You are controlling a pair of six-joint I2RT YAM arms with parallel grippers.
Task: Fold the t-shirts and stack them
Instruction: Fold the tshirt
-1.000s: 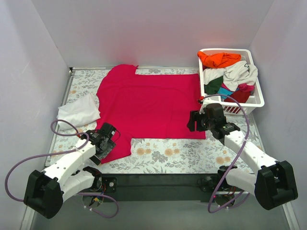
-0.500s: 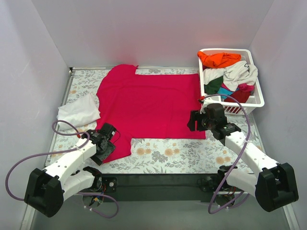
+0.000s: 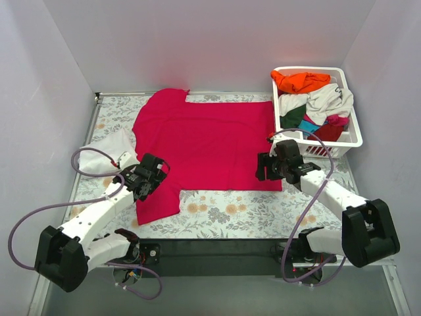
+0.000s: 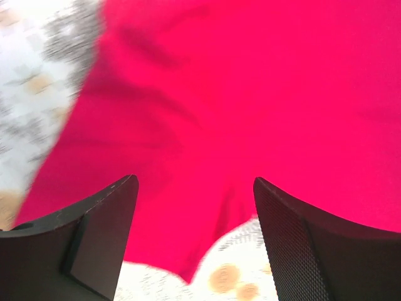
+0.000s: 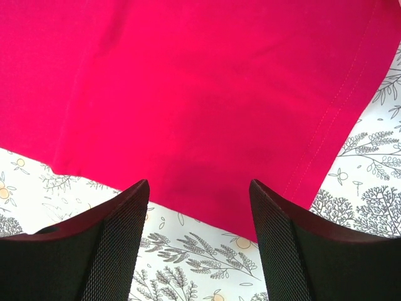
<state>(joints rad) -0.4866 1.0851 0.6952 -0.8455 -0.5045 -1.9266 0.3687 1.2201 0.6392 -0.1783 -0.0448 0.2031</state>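
1. A table covered in a floral-print cloth (image 3: pixel 227 212) stands between plain white walls, with the two arms mounted at its near edge.
2. The crimson t-shirt (image 3: pixel 204 139) lies spread flat across the middle of the table. Every place below is given relative to it.
3. One of its sleeves reaches toward the back wall at its far left. The other sleeve hangs toward the near edge at its near-left corner.
4. A white t-shirt (image 3: pixel 108 153) lies crumpled against the crimson shirt's left edge and looks to be touching it.
5. A white slotted basket (image 3: pixel 353 135) stands just off the crimson shirt's far-right corner. It holds a heap of clothes: an orange shirt (image 3: pixel 301 81) on top at the back, an off-white shirt (image 3: pixel 330 100) beside it, and green cloth (image 3: pixel 293 119) and teal cloth (image 3: pixel 308 125) lower down.
6. The left gripper (image 4: pixel 194 180) is over the crimson shirt's near-left sleeve. Its two fingers are spread wide with nothing between them. In the blurred wrist view, red cloth and a strip of the floral cover show in the gap. Whether the fingertips touch the fabric cannot be told.
7. The right gripper (image 5: pixel 197 183) is over the crimson shirt's near-right corner, with its fingers a little less far apart and gripping nothing. The shirt's near edge runs across the gap between them, and the stitched hem slants off to the right.
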